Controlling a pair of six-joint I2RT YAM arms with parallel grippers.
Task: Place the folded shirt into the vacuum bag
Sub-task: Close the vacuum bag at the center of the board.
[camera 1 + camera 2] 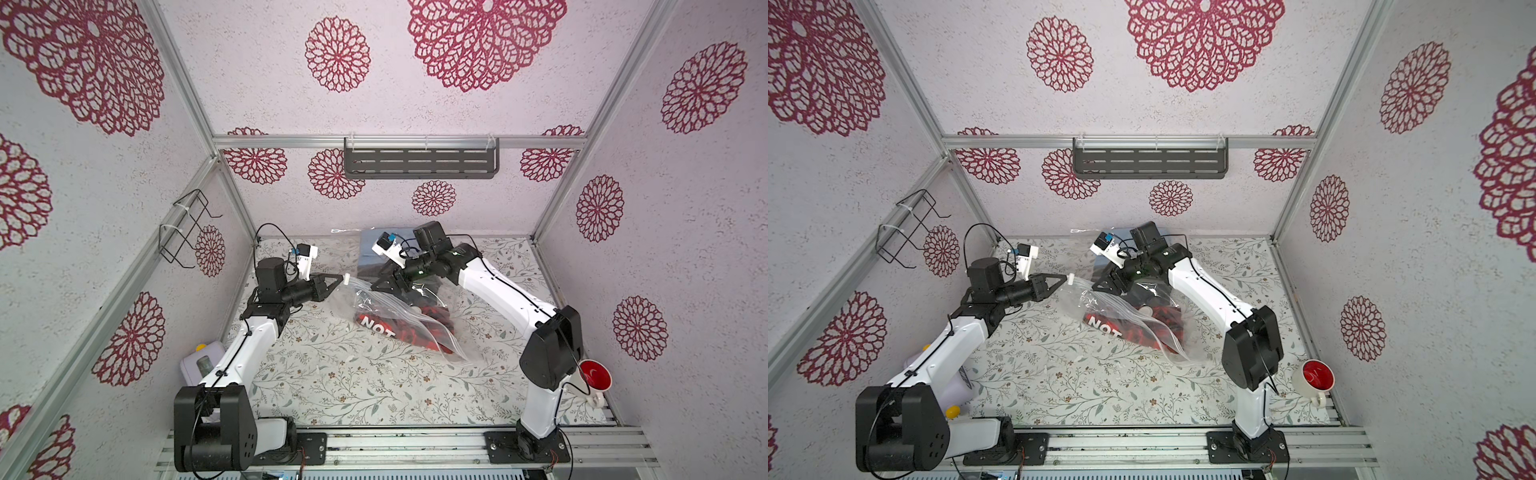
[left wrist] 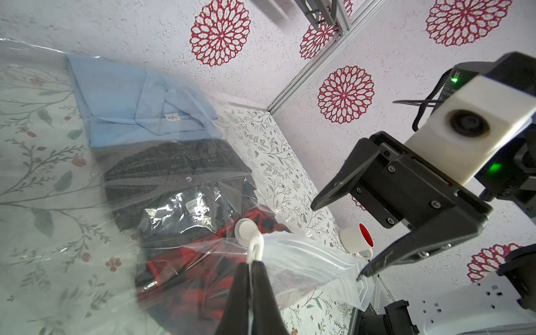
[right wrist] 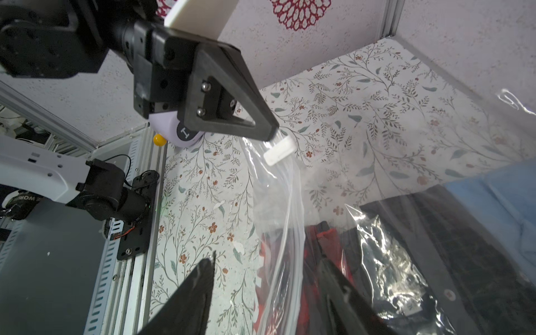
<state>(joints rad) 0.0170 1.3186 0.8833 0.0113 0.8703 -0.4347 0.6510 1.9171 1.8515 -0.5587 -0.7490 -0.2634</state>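
The left gripper (image 1: 338, 279) is pinched tight on the bag's (image 1: 353, 297) rim right beside its white clip (image 1: 347, 277), holding that edge up off the table (image 1: 332, 374). The right gripper (image 1: 380, 286) hangs over the bag with its jaws wide apart, gripping nothing. A red shirt (image 1: 409, 332) lies inside the bag near its mouth, and behind it a dark shirt (image 2: 174, 162) and a blue shirt (image 2: 121, 95) show through the film; whether those two are fully inside cannot be told.
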